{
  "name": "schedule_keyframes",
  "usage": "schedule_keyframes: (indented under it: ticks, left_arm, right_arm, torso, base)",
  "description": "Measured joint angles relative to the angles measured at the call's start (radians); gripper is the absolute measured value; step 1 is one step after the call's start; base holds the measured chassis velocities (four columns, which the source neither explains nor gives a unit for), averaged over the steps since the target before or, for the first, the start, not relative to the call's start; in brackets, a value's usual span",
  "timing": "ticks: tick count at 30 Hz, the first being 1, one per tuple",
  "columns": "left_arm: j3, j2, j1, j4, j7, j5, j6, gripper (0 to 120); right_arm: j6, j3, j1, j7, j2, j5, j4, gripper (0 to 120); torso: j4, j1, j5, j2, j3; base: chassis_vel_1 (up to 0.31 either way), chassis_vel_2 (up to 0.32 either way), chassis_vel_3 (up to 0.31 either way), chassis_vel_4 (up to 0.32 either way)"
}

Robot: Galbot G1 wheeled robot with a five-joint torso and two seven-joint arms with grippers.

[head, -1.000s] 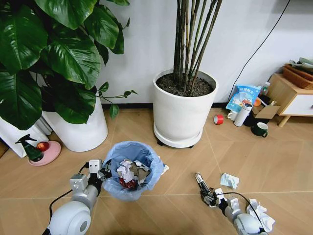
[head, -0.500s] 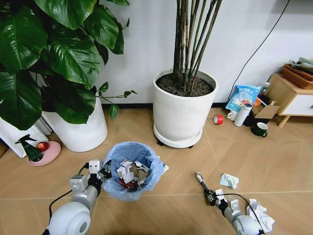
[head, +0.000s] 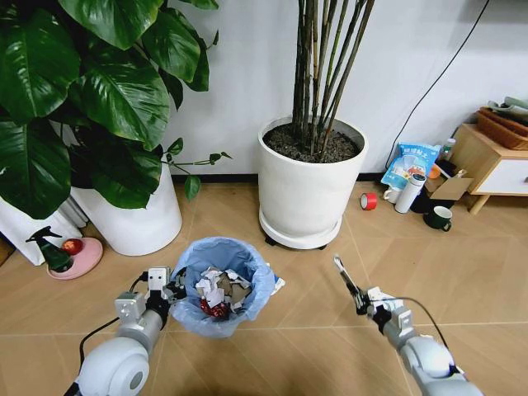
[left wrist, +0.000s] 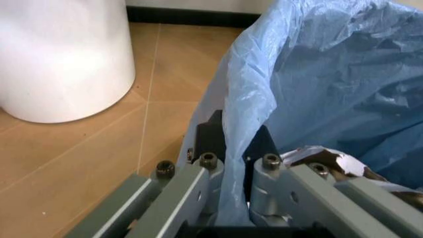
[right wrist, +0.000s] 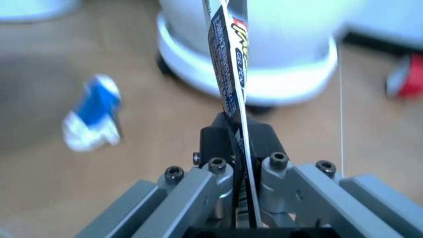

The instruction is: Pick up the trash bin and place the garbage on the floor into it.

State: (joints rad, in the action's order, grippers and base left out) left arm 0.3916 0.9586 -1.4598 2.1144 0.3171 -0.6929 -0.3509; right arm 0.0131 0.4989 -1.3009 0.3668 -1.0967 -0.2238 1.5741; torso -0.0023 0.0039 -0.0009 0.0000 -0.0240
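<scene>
Right tool [head: 360, 304] clenches a dark wrapper [head: 344, 275], seemingly right of the trash bin [head: 224, 285].

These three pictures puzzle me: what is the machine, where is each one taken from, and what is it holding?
It is a wheeled robot with two arms, each ending in a two-fingered gripper. The wide picture comes from a camera on its head, looking down at the floor. The other two come from cameras on its wrists, so the grey metal bars are each gripper's own fingers.

The left gripper is clamped on the rim of the trash bin, pinching its light-blue bag; crumpled paper lies inside. The right gripper holds a thin dark wrapper upright between its fingers, right of the bin. Two white plant pots stand behind, and clutter sits by a wooden cabinet.
</scene>
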Motion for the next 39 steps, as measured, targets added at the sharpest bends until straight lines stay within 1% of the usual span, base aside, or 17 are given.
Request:
schedule_keyframes:
  ticks: [3,5,6,8,10,15,17,18,19,22,23,27,28,33,36,37,39]
  left_arm:
    - [-0.003,-0.003,0.011,-0.016,-0.001,-0.007,-0.001,0]
    - [-0.009,-0.01,0.038,-0.042,-0.003,-0.023,-0.004,0]
    - [-0.009,-0.01,0.038,-0.042,-0.003,-0.023,-0.004,0]
    - [-0.018,-0.026,0.08,-0.064,-0.005,-0.065,-0.015,0]
    - [-0.027,-0.042,0.114,-0.077,-0.004,-0.101,-0.025,0]
    - [-0.04,-0.06,0.151,-0.097,-0.007,-0.123,-0.032,0]
    - [-0.056,-0.07,0.187,-0.118,-0.02,-0.152,-0.044,0]
    - [-0.062,-0.074,0.206,-0.127,-0.028,-0.166,-0.05,0]
    - [-0.062,-0.074,0.206,-0.127,-0.028,-0.166,-0.05,0]
    - [-0.086,-0.077,0.263,-0.154,-0.042,-0.194,-0.06,0]
    - [-0.086,-0.077,0.263,-0.154,-0.042,-0.194,-0.06,0]
    - [-0.111,-0.079,0.305,-0.166,-0.046,-0.223,-0.069,0]
    - [-0.111,-0.079,0.305,-0.166,-0.046,-0.223,-0.069,0]
    - [-0.118,-0.082,0.318,-0.172,-0.046,-0.236,-0.073,0]
    - [-0.116,-0.085,0.318,-0.173,-0.047,-0.236,-0.073,0]
    - [-0.114,-0.086,0.318,-0.173,-0.047,-0.236,-0.073,0]
    - [-0.113,-0.087,0.318,-0.173,-0.048,-0.236,-0.073,0]
  right_arm:
    - [-0.033,-0.014,0.003,-0.001,0.022,-0.024,0.056,0]
    - [-0.093,-0.057,0.027,-0.016,0.067,-0.097,0.169,0]
    - [-0.093,-0.057,0.027,-0.016,0.067,-0.097,0.169,0]
    - [-0.159,-0.113,0.094,-0.048,0.113,-0.183,0.267,0]
    - [-0.208,-0.167,0.169,-0.072,0.143,-0.256,0.323,0]
    - [-0.233,-0.234,0.243,-0.086,0.167,-0.305,0.36,0]
    - [-0.257,-0.305,0.29,-0.103,0.171,-0.346,0.385,0]
    - [-0.271,-0.356,0.334,-0.118,0.171,-0.37,0.399,0]
    - [-0.271,-0.356,0.334,-0.118,0.171,-0.37,0.399,0]
    - [-0.285,-0.49,0.426,-0.134,0.156,-0.402,0.399,0]
    - [-0.285,-0.49,0.426,-0.134,0.156,-0.402,0.399,0]
    - [-0.294,-0.614,0.522,-0.14,0.122,-0.406,0.365,0]
    - [-0.294,-0.614,0.522,-0.14,0.122,-0.406,0.365,0]
    - [-0.295,-0.71,0.601,-0.142,0.087,-0.396,0.294,0]
    - [-0.295,-0.729,0.613,-0.141,0.075,-0.367,0.261,0]
    - [-0.295,-0.737,0.615,-0.143,0.071,-0.36,0.252,4]
    - [-0.295,-0.741,0.616,-0.148,0.068,-0.359,0.247,5]
  torso:
    - [0.0,0.0,-0.0005,0.0,0.0]
    - [0.0002,0.0,0.0001,0.0,0.0]
    - [0.0002,0.0,0.0001,0.0,0.0]
    - [0.0001,0.0,0.0001,0.0,0.0]
    - [0.0,0.0,-0.0001,0.0,0.0]
    - [0.0004,0.0,0.0001,0.0,0.0]
    - [-0.0001,0.0,0.0009,0.0,0.0]
    - [0.0,0.0,-0.0002,0.0,0.0]
    - [0.0,0.0,-0.0002,0.0,0.0]
    - [0.0001,0.0,0.0003,0.0,0.0]
    - [0.0001,0.0,0.0003,0.0,0.0]
    - [0.0,0.0,0.0,0.0,0.0]
    - [0.0,0.0,0.0,0.0,0.0]
    - [0.0001,0.0,0.0,0.0,0.0]
    - [0.0001,0.0,0.0,0.0,0.0]
    - [0.0001,0.0,0.0001,0.0,0.0]
    - [0.0001,0.0,0.0001,0.0,0.0]
  base:
    - [0.0,0.0,0.0,0.0]
    - [0.0,0.0,0.0,0.0]
    - [0.0,0.0,0.0,0.0]
    - [0.0,0.0,0.0,0.0]
    - [0.0,0.0,0.0,0.0]
    - [0.0,0.0,0.0,0.0]
    - [0.0,0.0,0.0,0.0]
    - [0.0,0.0,0.0,0.0]
    - [0.0,0.0,0.0,0.0]
    - [0.0,0.0,0.0,0.0]
    - [0.0,0.0,0.0,0.0]
    - [0.0,0.0,0.0,0.0]
    - [0.0,0.0,0.0,0.0]
    - [0.0,0.0,0.0,0.0]
    - [0.0,0.0,0.0,0.0]
    - [0.0,0.0,0.0,0.0]
    - [0.0,0.0,0.0,0.0]
